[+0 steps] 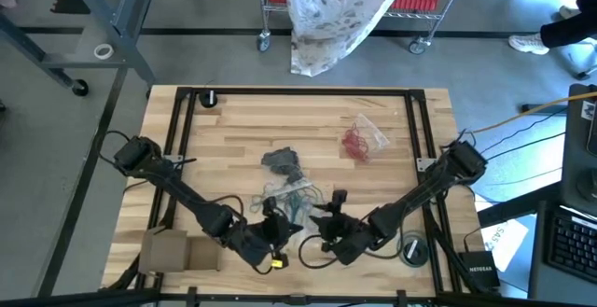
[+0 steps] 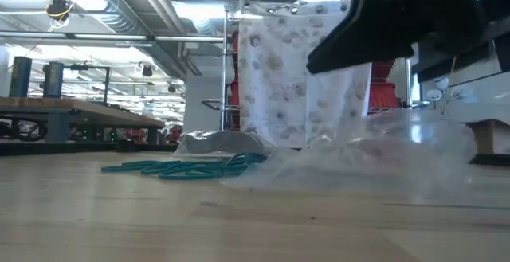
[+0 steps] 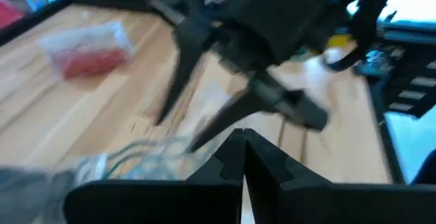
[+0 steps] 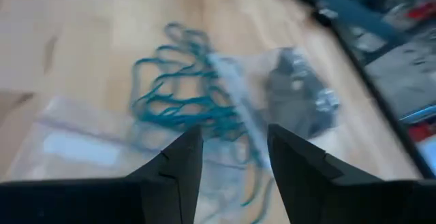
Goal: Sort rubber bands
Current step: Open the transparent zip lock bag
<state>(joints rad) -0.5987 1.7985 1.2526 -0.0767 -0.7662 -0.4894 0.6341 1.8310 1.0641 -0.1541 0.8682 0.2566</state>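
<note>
Here the right gripper point(image 4: 231, 149) hangs spread and empty over teal rubber bands point(image 4: 180, 91) mid-table; the left gripper point(image 3: 243, 157) is closed, empty.

My left fingers point(image 3: 242, 157) are pressed together, tips touching. My right fingers point(image 4: 231, 157) stand apart with a clear gap between them. Both my arms reach inward, wrists low, fingers near each other.

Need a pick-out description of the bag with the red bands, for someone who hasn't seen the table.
Start from the wooden table in the high view and go to its far right part, up from the right gripper. There a clear bag lies alone, apart from the central heap. It is the only bag with red bands inside; the central bag holds dark ones, with loose teal bands beside it.
</note>
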